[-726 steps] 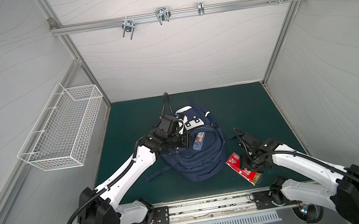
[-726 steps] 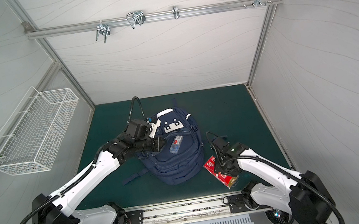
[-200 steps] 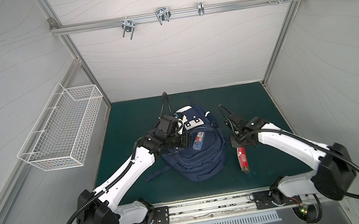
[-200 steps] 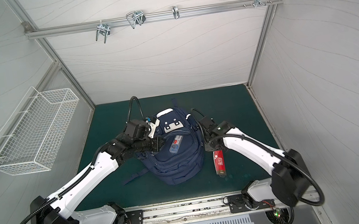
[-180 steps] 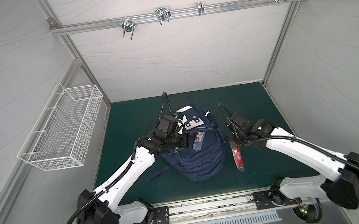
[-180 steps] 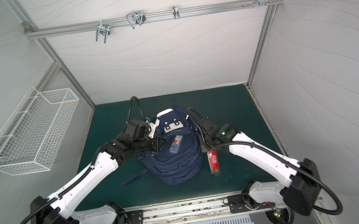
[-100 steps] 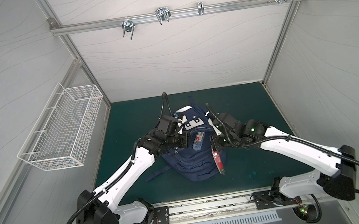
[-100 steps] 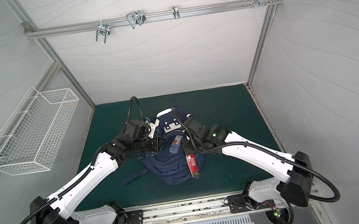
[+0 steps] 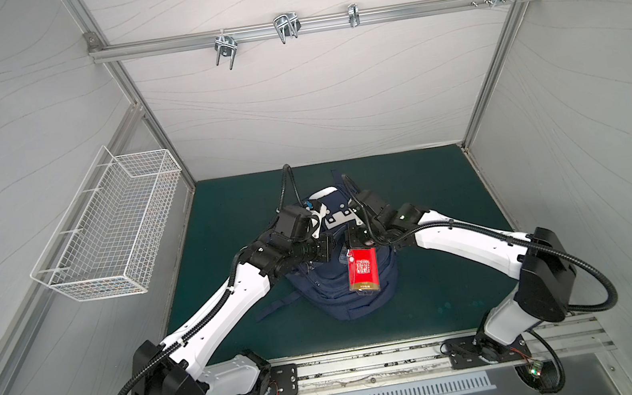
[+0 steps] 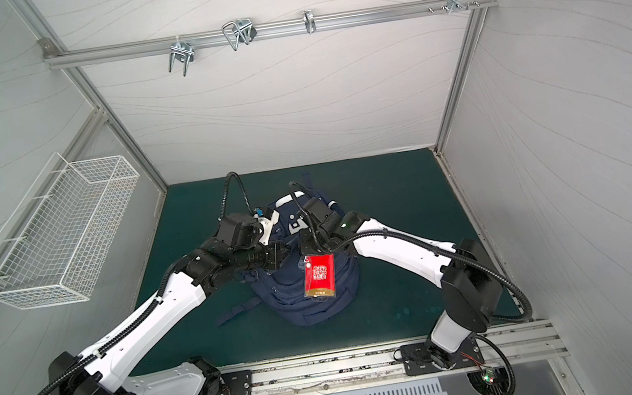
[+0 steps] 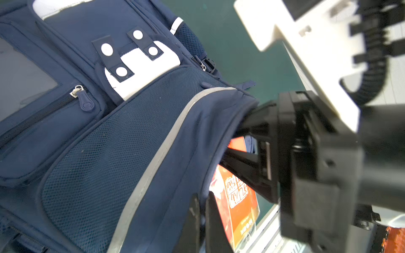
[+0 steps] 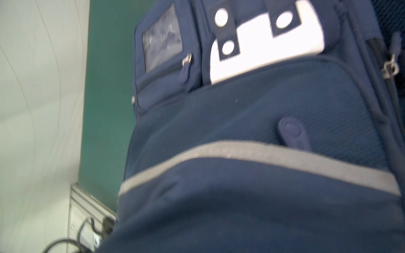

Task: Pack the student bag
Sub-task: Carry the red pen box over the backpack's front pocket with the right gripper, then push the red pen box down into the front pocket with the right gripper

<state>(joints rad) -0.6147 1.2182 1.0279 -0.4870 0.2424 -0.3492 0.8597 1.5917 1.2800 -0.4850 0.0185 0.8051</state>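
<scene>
The student bag [image 9: 345,299], navy blue with grey stripes and a white patch, lies in the middle of the green mat [image 9: 431,190] in both top views. My left gripper [image 11: 202,219] is shut on the edge of the bag's front flap [image 11: 171,157] and holds it lifted. My right gripper [image 9: 356,243] reaches in from the right over that opening. A flat red packet [image 9: 363,271] hangs from it over the bag [image 10: 313,308]. In the left wrist view its fingers [image 11: 243,166] stand slightly apart, with the packet's top [image 11: 236,143] between them. The right wrist view shows mostly bag fabric [image 12: 241,109].
A white wire basket [image 9: 113,231] hangs on the left wall. A metal rail with hooks [image 9: 284,28] crosses the back wall high up. The arms' mounting rail [image 9: 371,363] runs along the mat's front edge. A loose bag strap [image 9: 275,309] lies on the mat by the left arm.
My right arm has swung left, carrying the red packet from the mat right of the bag to over the opening. The packet turned face-up. The left gripper kept its hold.
</scene>
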